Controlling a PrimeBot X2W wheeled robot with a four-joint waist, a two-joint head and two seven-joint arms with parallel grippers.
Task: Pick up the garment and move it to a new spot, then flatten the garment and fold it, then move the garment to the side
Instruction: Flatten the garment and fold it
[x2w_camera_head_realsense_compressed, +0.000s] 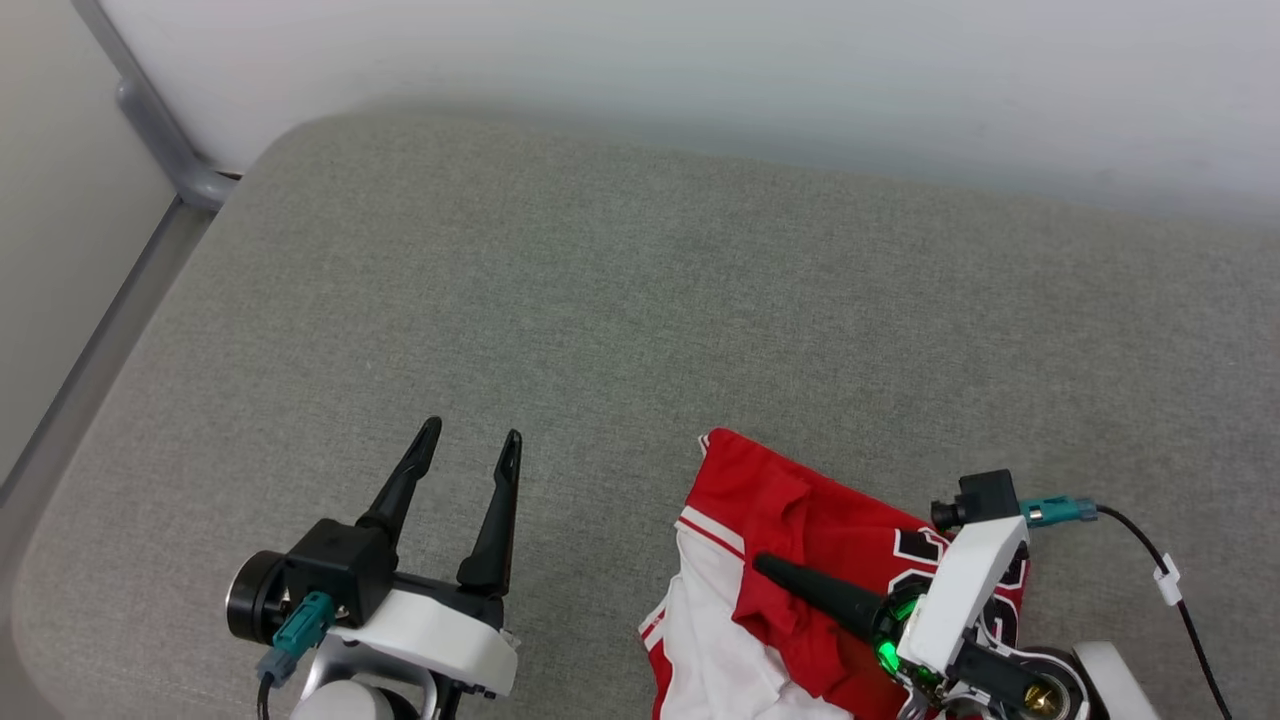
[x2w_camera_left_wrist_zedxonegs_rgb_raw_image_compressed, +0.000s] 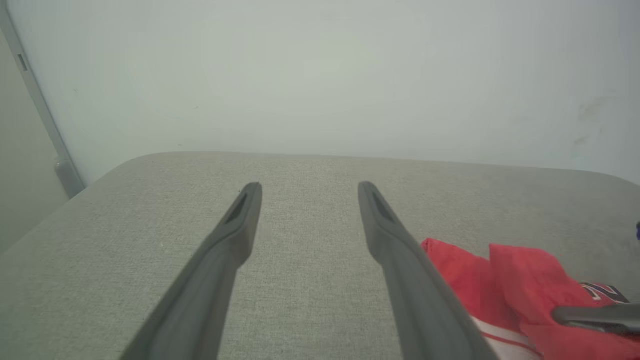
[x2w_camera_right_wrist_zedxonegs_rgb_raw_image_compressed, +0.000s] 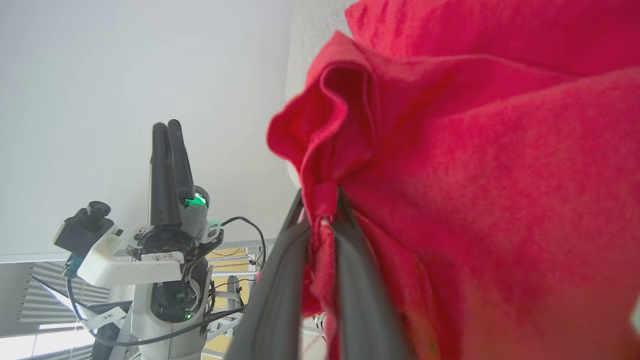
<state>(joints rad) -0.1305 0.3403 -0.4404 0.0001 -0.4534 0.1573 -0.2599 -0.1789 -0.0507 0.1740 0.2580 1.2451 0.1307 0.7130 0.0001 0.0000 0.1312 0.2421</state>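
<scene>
The red garment (x2w_camera_head_realsense_compressed: 785, 495) bears black, white-outlined characters (x2w_camera_head_realsense_compressed: 918, 545) on its right part. The right gripper (x2w_camera_head_realsense_compressed: 765, 567) lies over the garment and hides most of them, so none reads whole. In the left wrist view, one fragment may be a 2. A small white label (x2w_camera_right_wrist_zedxonegs_rgb_raw_image_compressed: 157, 256), left of the garment, is too tiny to read.

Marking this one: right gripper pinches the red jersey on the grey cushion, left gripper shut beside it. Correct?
No: the left gripper is open, jaws spread wide over the grey cushion, as the left wrist view shows. The right gripper does pinch the red jersey.
</scene>
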